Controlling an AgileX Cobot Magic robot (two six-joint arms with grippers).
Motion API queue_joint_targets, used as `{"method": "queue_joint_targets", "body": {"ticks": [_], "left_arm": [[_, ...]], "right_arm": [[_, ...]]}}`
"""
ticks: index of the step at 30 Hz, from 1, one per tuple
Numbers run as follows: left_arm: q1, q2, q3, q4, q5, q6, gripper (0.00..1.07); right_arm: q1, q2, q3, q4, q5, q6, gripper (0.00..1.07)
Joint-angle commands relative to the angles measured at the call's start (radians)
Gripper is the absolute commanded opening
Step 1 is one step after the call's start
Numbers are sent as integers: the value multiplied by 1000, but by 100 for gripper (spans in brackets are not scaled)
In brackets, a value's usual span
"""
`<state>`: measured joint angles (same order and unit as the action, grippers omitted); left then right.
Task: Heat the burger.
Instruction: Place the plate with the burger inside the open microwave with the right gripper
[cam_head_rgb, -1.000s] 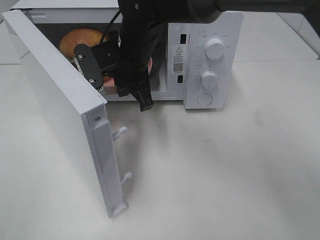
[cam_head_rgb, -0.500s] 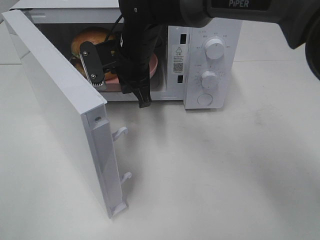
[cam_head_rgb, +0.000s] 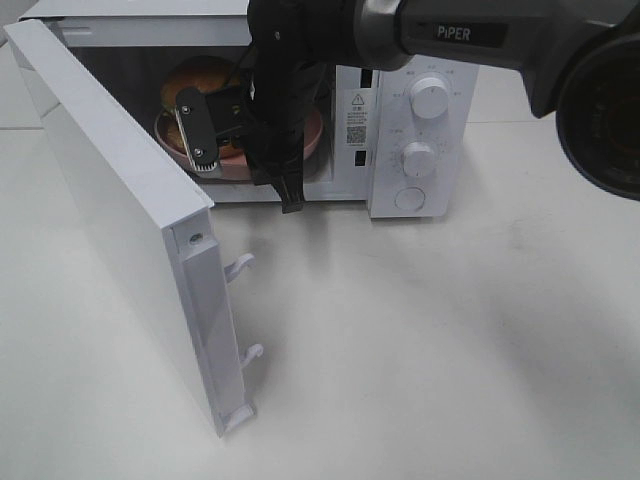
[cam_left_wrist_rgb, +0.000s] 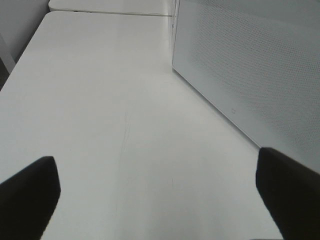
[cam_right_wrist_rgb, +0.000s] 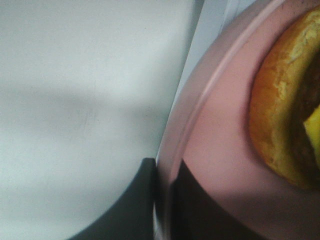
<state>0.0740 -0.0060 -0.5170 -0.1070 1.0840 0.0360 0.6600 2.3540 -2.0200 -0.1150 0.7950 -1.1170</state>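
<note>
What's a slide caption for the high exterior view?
Right pincer holds the pink plate with the burger inside the open microwave.

Soft, even overhead light washes the plain white tabletop (cam_head_rgb: 450, 350), leaving only faint, diffuse shadows. The cavity of the white microwave oven (cam_head_rgb: 440, 190) sits dim. Up close, the round pink plate (cam_right_wrist_rgb: 220, 150) and golden-brown burger (cam_right_wrist_rgb: 280, 100) blur.

Burger (cam_right_wrist_rgb: 280, 115) is showing a golden-brown bun and yellow cheese; plate (cam_right_wrist_rgb: 220, 130) is showing pink; microwave (cam_head_rgb: 445, 150) and table (cam_head_rgb: 450, 330) are showing white; one white panel (cam_left_wrist_rgb: 250, 75) is carrying fine dots.
</note>
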Motion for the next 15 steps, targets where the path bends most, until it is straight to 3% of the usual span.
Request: {"method": "queue_joint_targets", "body": {"ticks": [1,11,15], "left_arm": [[-5,-5,1,-5,-13,-1,100],[-5,-5,1,-5,-13,-1,100],[-5,-5,1,-5,-13,-1,100]], "right_arm": [[-9,-3,-21,-7,-53,5,0],[-9,9,-21,-7,-135,2,4],[-14,9,-21,4,-142,5,14]]}}
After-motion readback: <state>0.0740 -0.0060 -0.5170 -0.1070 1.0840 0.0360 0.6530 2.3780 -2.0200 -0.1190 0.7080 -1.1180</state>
